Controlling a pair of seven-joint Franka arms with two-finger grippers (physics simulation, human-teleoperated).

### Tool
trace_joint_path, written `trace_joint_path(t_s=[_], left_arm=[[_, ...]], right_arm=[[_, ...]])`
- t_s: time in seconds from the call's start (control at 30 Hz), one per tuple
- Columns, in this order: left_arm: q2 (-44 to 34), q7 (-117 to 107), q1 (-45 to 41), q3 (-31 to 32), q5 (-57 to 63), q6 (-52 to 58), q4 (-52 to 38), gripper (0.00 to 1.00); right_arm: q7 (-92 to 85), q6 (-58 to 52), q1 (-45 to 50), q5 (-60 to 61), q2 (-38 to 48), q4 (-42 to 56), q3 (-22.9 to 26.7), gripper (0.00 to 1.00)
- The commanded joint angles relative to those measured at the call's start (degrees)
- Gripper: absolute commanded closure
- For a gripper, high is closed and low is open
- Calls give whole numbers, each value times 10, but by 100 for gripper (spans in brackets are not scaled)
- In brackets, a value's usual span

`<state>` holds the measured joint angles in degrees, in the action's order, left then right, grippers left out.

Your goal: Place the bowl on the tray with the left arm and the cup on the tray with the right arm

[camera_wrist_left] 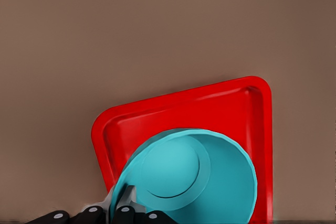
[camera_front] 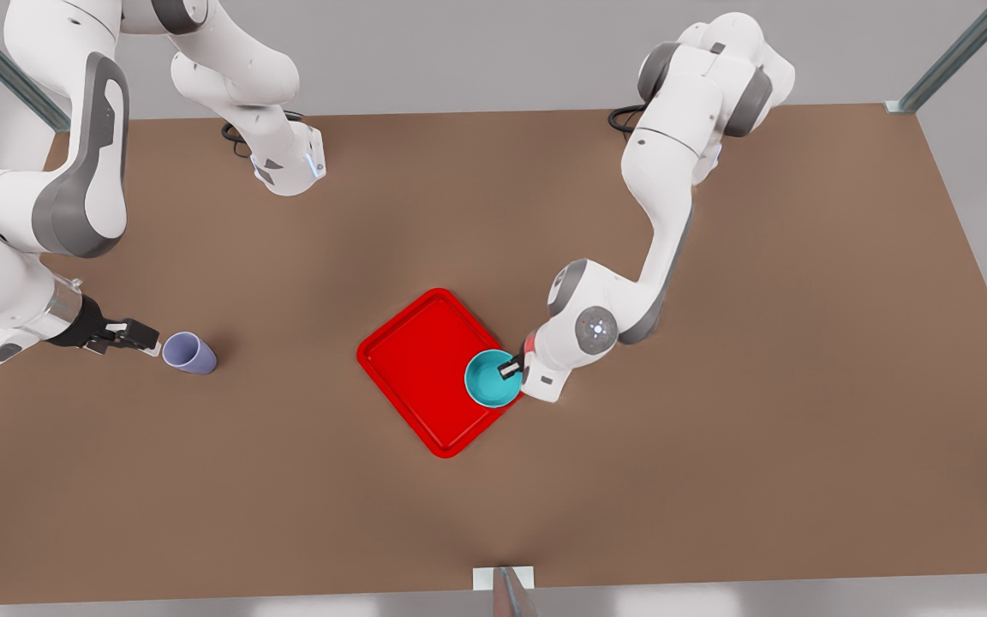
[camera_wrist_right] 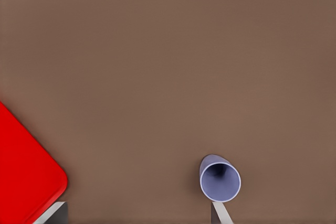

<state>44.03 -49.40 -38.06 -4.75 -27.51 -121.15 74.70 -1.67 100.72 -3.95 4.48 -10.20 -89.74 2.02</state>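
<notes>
place: simulated lab bench | cues: bare brown table [camera_front: 716, 480], metal frame struts [camera_front: 956, 56], grey surround

bowl [camera_front: 492, 379] over tray [camera_front: 412, 360] corner

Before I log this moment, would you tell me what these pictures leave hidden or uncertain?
- Teal round bowl: front view cannot tell whether it rests on the flat red tray or hangs above it.
- Left gripper: its palm is cut off by the left wrist view's edge.
- Right gripper beside the lavender cup: contact unclear.
</notes>
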Motion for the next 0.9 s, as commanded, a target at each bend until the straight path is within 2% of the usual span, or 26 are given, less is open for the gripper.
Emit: trace_joint_path(t_s=[0.0, 0.13, 0.17, 0.2, 0.27, 0.33, 0.37, 0.4, 0.43, 0.5, 0.53, 0.57, 0.6, 0.63, 0.7, 0.73, 0.87], left_arm=[[0, -5, -3, 0, -38, -1, 0, 79], [1, -16, -14, 2, -39, 0, 1, 79], [6, -14, -14, 3, -39, -2, -3, 67], [15, -13, -14, 3, -39, -7, -11, 60], [21, -12, -14, 2, -39, -11, -11, 50], [26, -8, -14, 2, -39, -15, -11, 46], [29, -5, -14, 2, -38, -14, -11, 36], [29, -4, -14, 2, -37, -14, -11, 11], [29, -3, -14, 1, -34, -12, -11, 0], [18, 26, -9, -13, -27, 33, -14, 0], [15, 64, -7, -41, -26, 87, -26, 0], [-5, 163, -6, -96, -20, 165, -27, 0], [-37, 262, -6, -144, 15, 234, -27, 0], [-76, 339, 2, -157, 97, 297, -27, 0], [-177, 519, 47, -158, 203, 407, -27, 0], [-216, 541, 67, -158, 222, 450, -27, 0], [-259, 536, 75, -155, 257, 471, -25, 0]], right_arm=[[0, 0, 0, 0, 0, 0, 0, 0], [0, 0, 0, 0, 0, 0, 0, 0], [0, 0, 0, 0, 0, 0, 0, 0], [0, 0, 0, 0, 0, 0, 0, 0], [-1, 0, 0, 0, 0, -1, 0, 0], [0, 0, 0, 0, 0, -1, 0, 0], [0, 0, 0, 0, 0, -1, 0, 0], [-1, 0, 0, 0, 0, -1, 0, 0], [0, 0, 0, 0, 0, -1, 0, 0], [-1, 0, 0, 0, 0, 0, 0, 0], [0, 0, 0, 0, 0, 0, 0, 0], [0, 0, 0, 0, 0, 0, 0, 0], [0, 0, 0, 0, 0, 0, 0, 0], [0, 0, 0, 0, 0, 0, 0, 0], [0, 1, 0, 0, -1, 2, 0, 0], [0, 1, 0, 0, -5, 3, 0, 0], [-1, 0, 1, -1, -13, 11, 0, 0]])
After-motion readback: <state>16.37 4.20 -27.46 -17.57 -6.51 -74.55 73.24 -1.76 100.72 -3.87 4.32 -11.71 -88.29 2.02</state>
